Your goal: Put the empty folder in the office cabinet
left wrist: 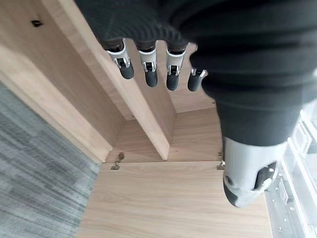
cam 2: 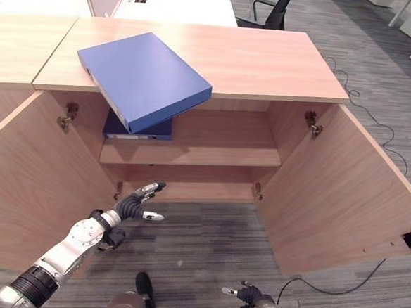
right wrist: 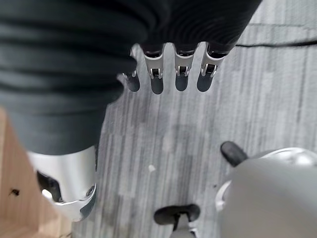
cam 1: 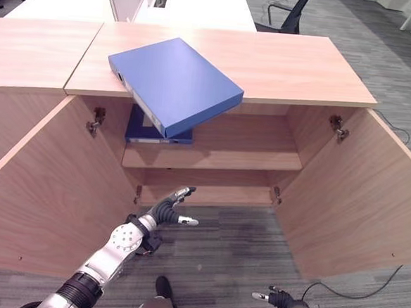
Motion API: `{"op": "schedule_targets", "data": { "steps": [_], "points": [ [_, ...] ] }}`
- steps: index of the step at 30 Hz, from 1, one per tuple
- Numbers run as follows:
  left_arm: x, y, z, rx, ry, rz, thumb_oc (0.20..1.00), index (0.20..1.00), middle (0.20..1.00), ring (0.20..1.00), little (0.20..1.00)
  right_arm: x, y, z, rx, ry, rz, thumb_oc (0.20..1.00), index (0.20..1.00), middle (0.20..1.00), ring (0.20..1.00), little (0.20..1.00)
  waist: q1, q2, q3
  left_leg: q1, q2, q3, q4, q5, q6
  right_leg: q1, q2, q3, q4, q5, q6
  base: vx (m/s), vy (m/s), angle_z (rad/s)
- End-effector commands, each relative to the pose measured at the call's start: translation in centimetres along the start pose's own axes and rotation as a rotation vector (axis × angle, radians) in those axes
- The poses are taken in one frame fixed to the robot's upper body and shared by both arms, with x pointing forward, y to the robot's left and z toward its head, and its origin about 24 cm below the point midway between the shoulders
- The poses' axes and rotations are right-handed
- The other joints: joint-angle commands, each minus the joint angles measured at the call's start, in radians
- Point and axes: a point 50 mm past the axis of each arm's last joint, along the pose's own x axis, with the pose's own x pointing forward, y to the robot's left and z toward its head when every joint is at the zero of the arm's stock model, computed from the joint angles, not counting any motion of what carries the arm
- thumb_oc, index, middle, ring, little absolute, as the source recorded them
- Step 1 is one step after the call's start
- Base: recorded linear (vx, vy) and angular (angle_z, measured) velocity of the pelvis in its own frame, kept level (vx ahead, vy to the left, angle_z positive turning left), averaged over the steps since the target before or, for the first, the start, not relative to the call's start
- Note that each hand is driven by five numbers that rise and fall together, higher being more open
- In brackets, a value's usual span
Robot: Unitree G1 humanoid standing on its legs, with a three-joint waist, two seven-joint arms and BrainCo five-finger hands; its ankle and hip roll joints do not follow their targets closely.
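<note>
Blue folder [cam 1: 175,83] flat on the cabinet's top surface [cam 1: 296,65], turned askew, one corner jutting past the front edge over the open compartment; likely easy to take from below and in front for that reason. Untouched by either robot hand. Cabinet [cam 1: 213,151] with both doors [cam 1: 361,193] swung wide, baring an upper shelf [cam 1: 233,158] and a lower space. Second blue folder [cam 1: 150,134] already lying on that shelf toward its left end, directly beneath the overhanging corner; bare shelf to its right, probably the spot to fill. Left robot hand [cam 1: 168,209] raised in front of the lower opening, fingers straight and spread, holding nothing, seemingly on the way up toward the folder. Right robot hand [cam 1: 280,299] low over the grey carpet [cam 1: 234,248], fingers relaxed, empty, idle.
</note>
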Motion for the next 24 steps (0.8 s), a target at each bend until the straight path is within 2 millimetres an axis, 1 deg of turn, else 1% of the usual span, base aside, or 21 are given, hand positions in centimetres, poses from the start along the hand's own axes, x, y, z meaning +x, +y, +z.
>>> {"op": "schedule_targets", "data": {
  "steps": [1,5,6,8,9,10,12,13,14,15,18,19,20,21,22,24],
  "points": [
    [-0.1,-1.0,1.2,-0.004,-0.091,-0.016,1.000,1.000,1.000,1.000,1.000,-0.2,-1.0,-0.9,-0.028,0.020,-0.021,1.000,1.000,1.000,1.000,1.000,0.015,0.026,-0.020,-0.008,0.138,0.019,0.038,-0.031,-0.128,-0.077,-0.019,-0.007,0.009,-0.008,0.022,0.00,0.000,0.00],
    [-0.5,-0.5,0.9,0.006,-0.076,0.032,1.000,1.000,1.000,1.000,1.000,-0.3,-0.9,-1.5,-0.024,0.039,-0.023,1.000,1.000,1.000,1.000,1.000,0.023,0.025,-0.023,-0.009,0.146,0.014,0.033,-0.021,-0.133,-0.077,-0.003,-0.007,-0.007,-0.003,0.018,0.00,-0.017,0.04],
    [-0.8,-0.1,0.6,-0.001,-0.068,0.069,1.000,1.000,1.000,1.000,1.000,-0.3,-1.0,-1.8,-0.020,0.048,-0.027,1.000,1.000,1.000,1.000,1.000,0.033,0.023,-0.022,-0.008,0.152,0.014,0.030,-0.015,-0.137,-0.079,0.006,-0.007,-0.014,0.001,0.018,-0.01,-0.049,0.03],
    [-1.0,0.1,0.3,0.001,-0.051,0.080,1.000,1.000,1.000,1.000,1.000,-0.3,-1.0,-1.9,-0.021,0.051,-0.028,1.000,1.000,1.000,1.000,1.000,0.036,0.023,-0.021,-0.008,0.157,0.013,0.029,-0.012,-0.140,-0.077,0.013,-0.007,-0.020,0.003,0.016,-0.01,-0.048,0.00],
    [-1.5,0.4,-0.6,0.013,-0.008,0.108,1.000,1.000,1.000,1.000,1.000,-0.3,-1.2,-1.9,-0.020,0.058,-0.034,1.000,1.000,1.000,1.000,1.000,0.047,0.023,-0.019,-0.004,0.165,0.013,0.028,-0.008,-0.143,-0.076,0.021,-0.005,-0.028,0.005,0.015,0.00,-0.033,-0.01],
    [-1.6,0.4,-0.6,0.013,-0.007,0.109,1.000,1.000,1.000,1.000,1.000,-0.3,-1.2,-1.9,-0.021,0.058,-0.034,1.000,1.000,1.000,1.000,1.000,0.047,0.024,-0.019,-0.003,0.167,0.014,0.028,-0.008,-0.144,-0.075,0.022,-0.004,-0.030,0.005,0.014,-0.01,-0.068,-0.01],
    [-3.1,1.6,-1.6,0.023,0.036,0.219,1.000,1.000,1.000,1.000,1.000,-0.3,-1.3,-1.8,-0.006,0.057,-0.041,1.000,1.000,1.000,1.000,1.000,0.070,0.022,-0.013,0.000,0.178,0.013,0.029,-0.003,-0.149,-0.071,0.035,-0.007,-0.041,0.006,0.011,-0.02,-0.055,0.01],
    [-3.2,1.6,-1.7,0.024,0.039,0.223,1.000,1.000,1.000,1.000,1.000,-0.3,-1.3,-1.8,-0.010,0.057,-0.040,1.000,1.000,1.000,1.000,1.000,0.068,0.022,-0.013,0.001,0.180,0.014,0.030,-0.003,-0.150,-0.069,0.037,-0.006,-0.043,0.007,0.010,-0.02,-0.059,0.01],
    [-4.0,2.9,-1.0,0.065,0.011,0.311,1.000,1.000,1.000,1.000,1.000,-0.3,-1.2,-1.7,0.014,0.054,-0.048,1.000,1.000,1.000,1.000,1.000,0.083,0.021,-0.009,0.001,0.185,0.009,0.030,0.001,-0.153,-0.069,0.044,-0.006,-0.049,0.008,0.009,-0.01,-0.044,0.01],
    [-4.1,2.9,-1.0,0.067,0.013,0.314,1.000,1.000,1.000,1.000,1.000,-0.3,-1.2,-1.7,0.012,0.053,-0.046,1.000,1.000,1.000,1.000,1.000,0.082,0.019,-0.009,0.001,0.186,0.009,0.030,0.001,-0.154,-0.068,0.045,-0.005,-0.050,0.008,0.008,-0.02,-0.065,0.02],
    [-6.3,4.9,0.8,0.203,-0.062,0.483,1.000,1.000,1.000,1.000,1.000,-0.2,-0.6,-1.6,0.049,0.045,-0.047,1.000,1.000,1.000,1.000,1.000,0.102,0.010,-0.004,0.001,0.196,0.005,0.026,0.007,-0.162,-0.064,0.058,-0.003,-0.067,0.013,0.007,-0.02,-0.067,0.04],
    [-7.3,6.1,2.4,0.371,-0.112,0.568,1.000,1.000,1.000,1.000,1.000,-0.2,-0.1,-1.8,0.055,0.044,-0.045,1.000,1.000,1.000,1.000,1.000,0.108,0.007,-0.002,0.002,0.201,0.002,0.022,0.012,-0.167,-0.065,0.066,0.001,-0.071,0.014,0.007,-0.02,-0.059,0.03],
    [-7.4,6.0,2.4,0.380,-0.109,0.572,1.000,1.000,1.000,1.000,1.000,-0.2,0.1,-1.8,0.054,0.044,-0.042,1.000,1.000,1.000,1.000,1.000,0.107,0.003,-0.002,0.003,0.202,0.003,0.022,0.013,-0.168,-0.064,0.067,0.002,-0.072,0.014,0.006,-0.02,-0.060,0.02],
    [-7.7,6.6,3.7,0.482,-0.157,0.612,1.000,1.000,1.000,1.000,1.000,-0.2,0.4,-2.0,0.051,0.044,-0.039,1.000,1.000,1.000,1.000,1.000,0.110,0.003,0.000,0.003,0.206,0.001,0.021,0.014,-0.172,-0.063,0.072,0.006,-0.075,0.013,0.006,-0.02,-0.038,0.07],
    [-8.0,6.8,4.5,0.561,-0.189,0.641,1.000,1.000,1.000,1.000,1.000,-0.2,0.7,-2.1,0.040,0.043,-0.034,1.000,1.000,1.000,1.000,1.000,0.111,0.000,-0.001,0.005,0.208,0.003,0.019,0.016,-0.173,-0.063,0.074,0.007,-0.080,0.016,0.005,-0.03,-0.045,0.08],
    [-8.1,7.2,7.0,0.711,-0.297,0.687,1.000,1.000,1.000,1.000,1.000,-0.2,1.2,-2.3,0.017,0.044,-0.024,1.000,1.000,1.000,1.000,1.000,0.108,0.000,-0.004,0.007,0.212,0.006,0.015,0.019,-0.177,-0.064,0.078,0.009,-0.088,0.017,0.006,-0.01,-0.007,-0.02]
  ]
}}
